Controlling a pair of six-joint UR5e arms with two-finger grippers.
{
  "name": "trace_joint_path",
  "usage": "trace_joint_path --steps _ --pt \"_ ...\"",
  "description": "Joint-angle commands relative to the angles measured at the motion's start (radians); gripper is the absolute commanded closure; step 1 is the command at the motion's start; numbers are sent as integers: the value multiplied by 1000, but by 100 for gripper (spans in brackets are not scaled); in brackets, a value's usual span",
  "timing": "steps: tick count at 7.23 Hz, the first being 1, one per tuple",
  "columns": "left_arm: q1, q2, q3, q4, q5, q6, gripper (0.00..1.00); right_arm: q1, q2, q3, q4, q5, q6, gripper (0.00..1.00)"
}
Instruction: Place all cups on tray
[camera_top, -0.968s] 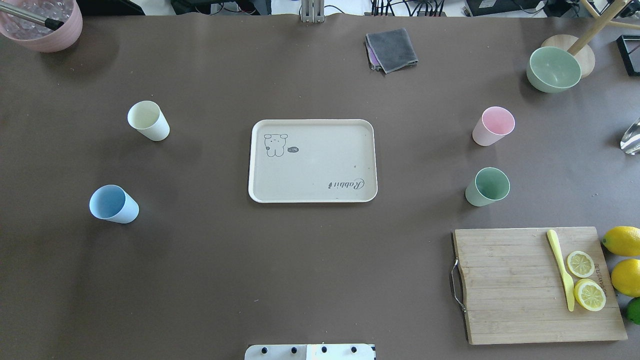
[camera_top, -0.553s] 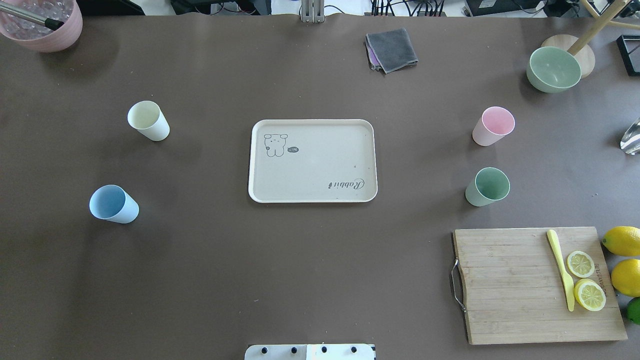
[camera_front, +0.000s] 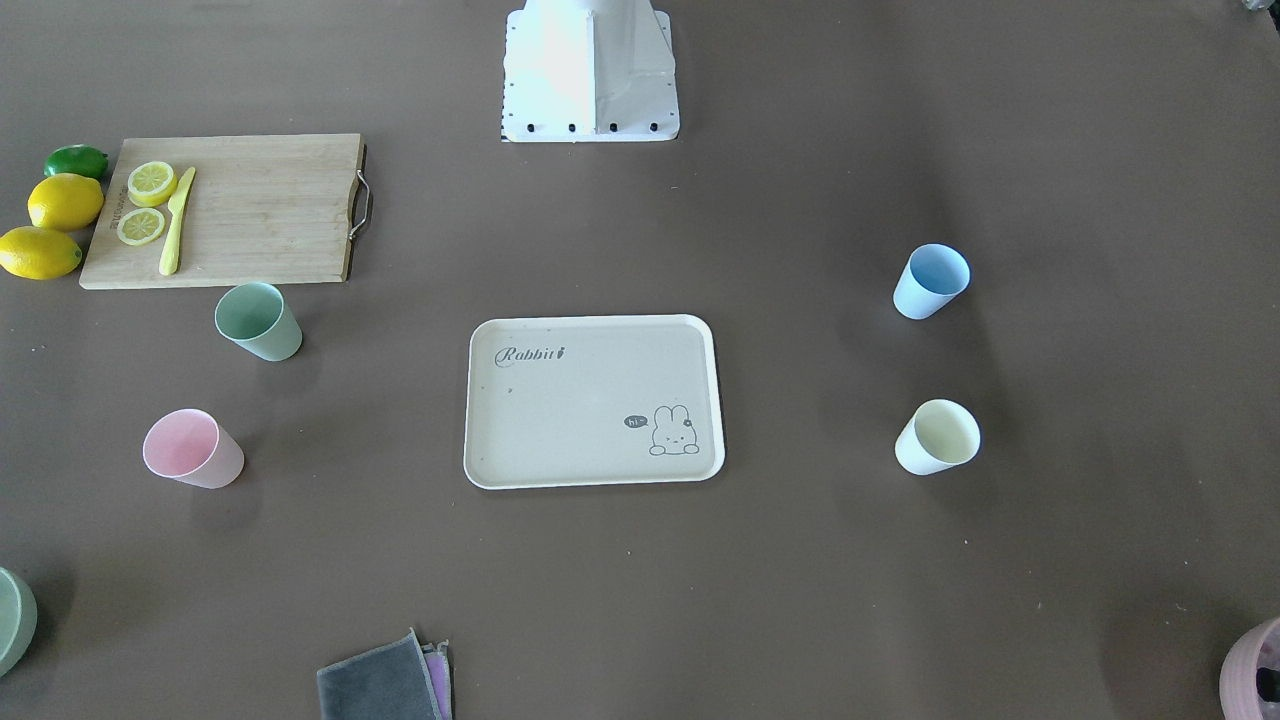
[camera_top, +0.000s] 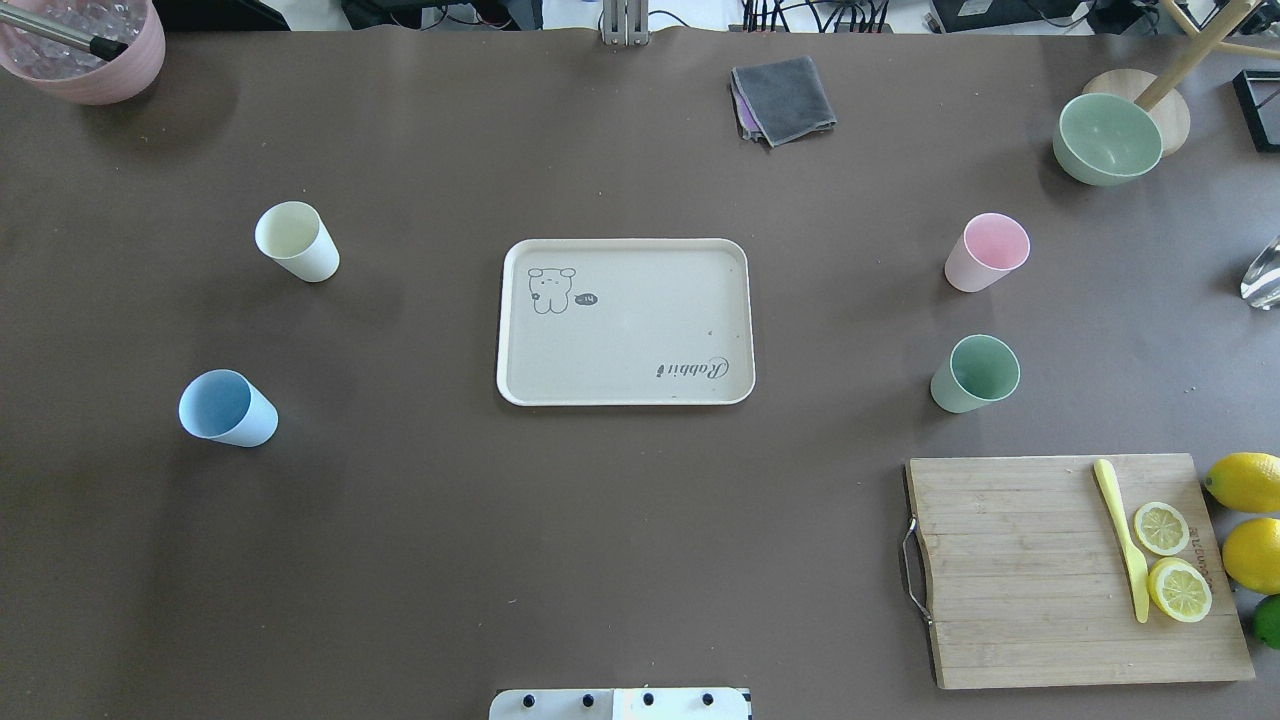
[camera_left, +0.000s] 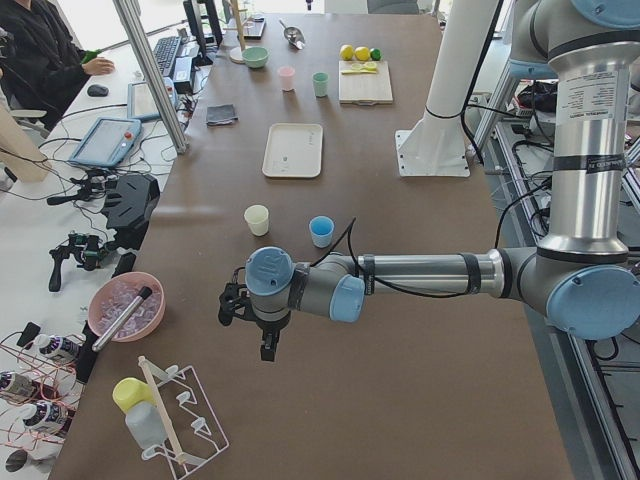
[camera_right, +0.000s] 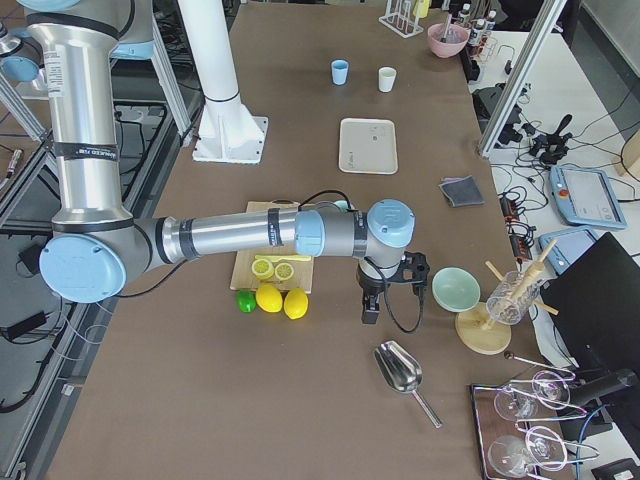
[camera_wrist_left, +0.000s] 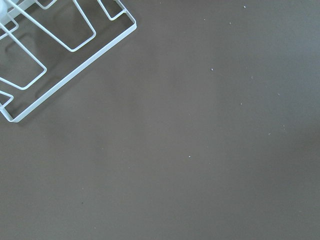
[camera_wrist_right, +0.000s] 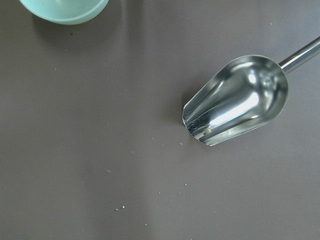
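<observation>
The empty beige tray (camera_top: 640, 330) lies at the table's centre. All cups stand upright on the table, apart from the tray. The cream-yellow cup (camera_top: 297, 241) and the light blue cup (camera_top: 227, 408) are to its left. The pink cup (camera_top: 987, 252) and the pale green cup (camera_top: 975, 374) are to its right. My left gripper (camera_left: 268, 345) hangs over bare table beyond the blue cup, far from the tray. My right gripper (camera_right: 370, 310) hangs near the lemons at the opposite end. Both show only in the side views, so I cannot tell whether they are open or shut.
A wooden cutting board (camera_top: 1020, 580) with a yellow knife and lemon slices lies front right, lemons beside it. A green bowl (camera_top: 1107, 138), a grey cloth (camera_top: 783, 100) and a pink bowl (camera_top: 85, 45) sit at the far edge. A metal scoop (camera_wrist_right: 235, 100) and a wire rack (camera_wrist_left: 50, 50) lie under the wrists.
</observation>
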Motion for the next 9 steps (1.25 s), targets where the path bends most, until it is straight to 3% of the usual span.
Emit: trace_joint_path --steps 1,3,8,9 --pt "1 1 -12 -13 1 -75 2 -3 -5 5 8 -10 8 0" --pt "12 1 -32 -11 -3 -115 2 -5 -8 8 7 -3 8 0" --pt "275 58 -268 -3 -9 -526 2 -6 -46 42 5 11 15 0" --pt "355 56 -306 -11 -6 -694 2 -5 -60 43 7 24 15 0"
